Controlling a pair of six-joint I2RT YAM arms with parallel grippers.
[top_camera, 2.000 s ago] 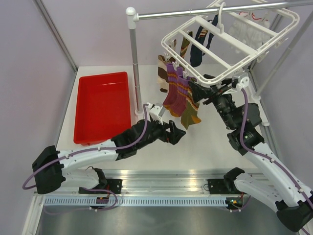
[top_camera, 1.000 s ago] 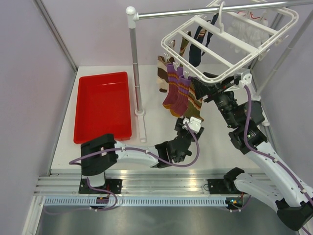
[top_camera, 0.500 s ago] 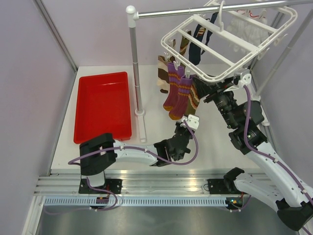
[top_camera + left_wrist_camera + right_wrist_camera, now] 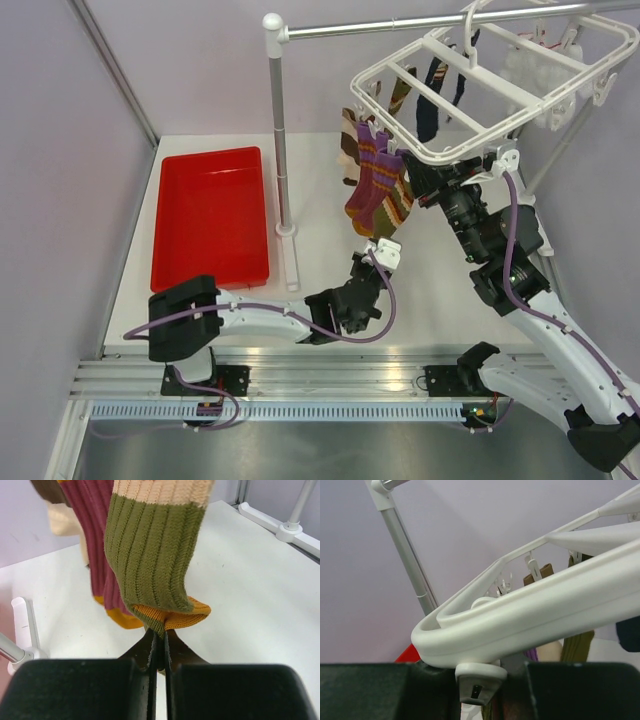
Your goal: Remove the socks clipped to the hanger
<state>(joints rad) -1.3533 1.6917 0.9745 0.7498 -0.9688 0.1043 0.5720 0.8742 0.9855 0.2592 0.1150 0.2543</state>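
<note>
Left wrist view: left pincer point(image 4: 159, 641) closed tight on the olive, orange-toed ribbed sock point(image 4: 150, 565); right wrist view: right pincer point(image 4: 491, 692) seemingly clamping the white plastic hanger frame point(image 4: 535, 612).

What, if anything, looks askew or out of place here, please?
The hanger hangs tilted rather than level, its near corner gripped by the right gripper. The left gripper pinches the toe of the olive sock.

Hanger point(image 4: 545, 605) white; tray point(image 4: 210, 215) red; olive sock point(image 4: 150, 565), orange-toed; seemingly navy sock point(image 4: 429, 115).
</note>
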